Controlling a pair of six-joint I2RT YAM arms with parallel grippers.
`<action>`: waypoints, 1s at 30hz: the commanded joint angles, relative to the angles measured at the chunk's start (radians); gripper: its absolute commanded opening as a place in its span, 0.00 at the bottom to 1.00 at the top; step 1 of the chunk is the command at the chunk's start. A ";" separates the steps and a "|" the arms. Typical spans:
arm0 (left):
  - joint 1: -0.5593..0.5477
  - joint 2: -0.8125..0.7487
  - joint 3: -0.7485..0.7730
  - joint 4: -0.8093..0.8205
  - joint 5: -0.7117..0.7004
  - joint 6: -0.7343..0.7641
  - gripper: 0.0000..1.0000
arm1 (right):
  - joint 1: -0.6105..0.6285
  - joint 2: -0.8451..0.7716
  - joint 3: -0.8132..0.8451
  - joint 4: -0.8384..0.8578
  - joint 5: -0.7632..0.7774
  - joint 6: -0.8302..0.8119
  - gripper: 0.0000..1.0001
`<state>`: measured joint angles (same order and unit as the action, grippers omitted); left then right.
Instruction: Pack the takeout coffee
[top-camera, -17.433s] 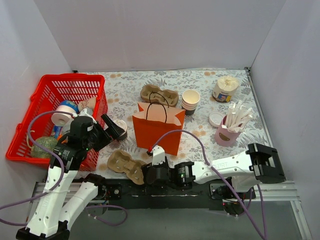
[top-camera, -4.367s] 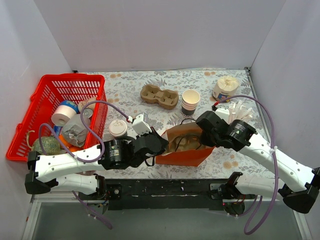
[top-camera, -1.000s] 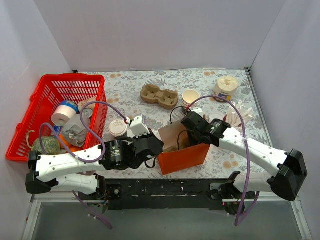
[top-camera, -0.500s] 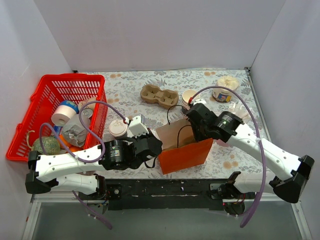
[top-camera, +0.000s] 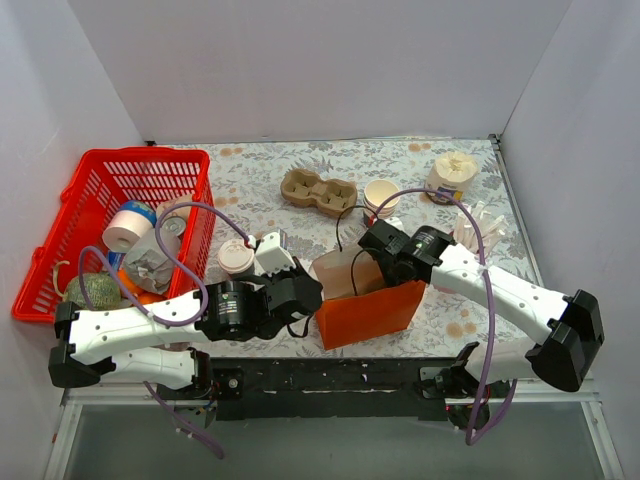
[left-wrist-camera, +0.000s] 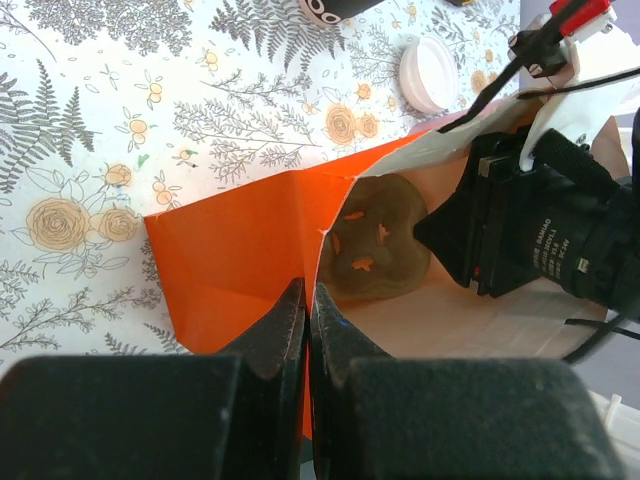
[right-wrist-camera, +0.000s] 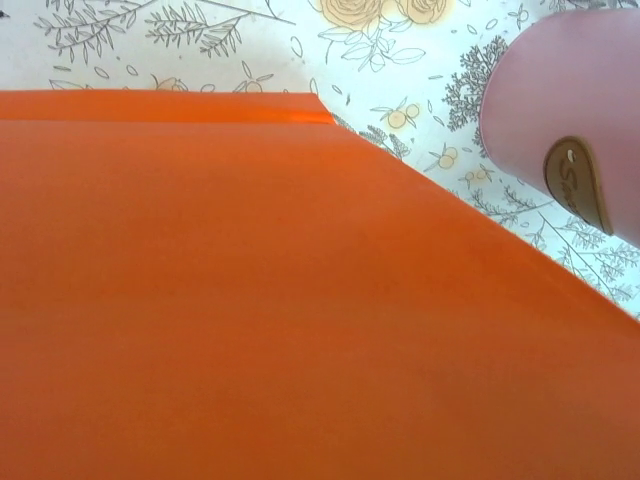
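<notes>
At the table near edge: orange bag gapes | my left jaws pinch its rim | right jaws inside, grip unreadable | pulp carrier loaded | takeout coffee at bag's 10 o'clock, unpacked by my read.

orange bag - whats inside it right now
A brown cardboard cup carrier lies deep inside the orange bag, with the right arm reaching in. The arm covers the rest of the inside.
</notes>
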<state>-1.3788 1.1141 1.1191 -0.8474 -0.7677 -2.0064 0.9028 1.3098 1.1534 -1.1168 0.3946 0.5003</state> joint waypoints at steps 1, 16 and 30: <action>-0.003 -0.043 0.013 -0.061 -0.084 -0.141 0.00 | -0.005 0.000 -0.075 0.023 -0.059 -0.017 0.22; -0.003 -0.028 0.004 0.001 -0.044 -0.095 0.00 | -0.005 -0.136 0.155 0.143 -0.020 -0.110 0.44; -0.003 -0.004 0.033 -0.044 -0.044 -0.147 0.00 | -0.005 -0.400 0.243 0.212 0.028 -0.047 0.84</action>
<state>-1.3830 1.1103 1.1194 -0.8593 -0.7712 -2.0048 0.8974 0.9668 1.3838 -0.9092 0.3645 0.4000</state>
